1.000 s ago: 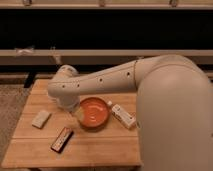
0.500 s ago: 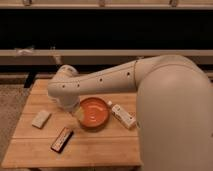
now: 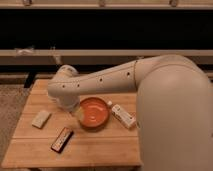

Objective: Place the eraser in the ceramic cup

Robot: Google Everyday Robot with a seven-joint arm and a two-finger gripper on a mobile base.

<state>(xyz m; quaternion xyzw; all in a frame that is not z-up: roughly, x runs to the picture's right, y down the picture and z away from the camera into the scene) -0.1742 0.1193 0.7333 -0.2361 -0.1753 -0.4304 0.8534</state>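
The eraser, a flat dark block with orange-red edging, lies on the wooden table near the front left. My arm reaches in from the right across the table. The gripper hangs at its end, just left of the orange bowl and up and to the right of the eraser, apart from it. The white ceramic cup does not show. It may be hidden behind the arm's end.
A pale beige block lies at the table's left. A white carton with a cap lies right of the bowl. A dark shelf unit stands behind the table. My arm's bulk covers the right side.
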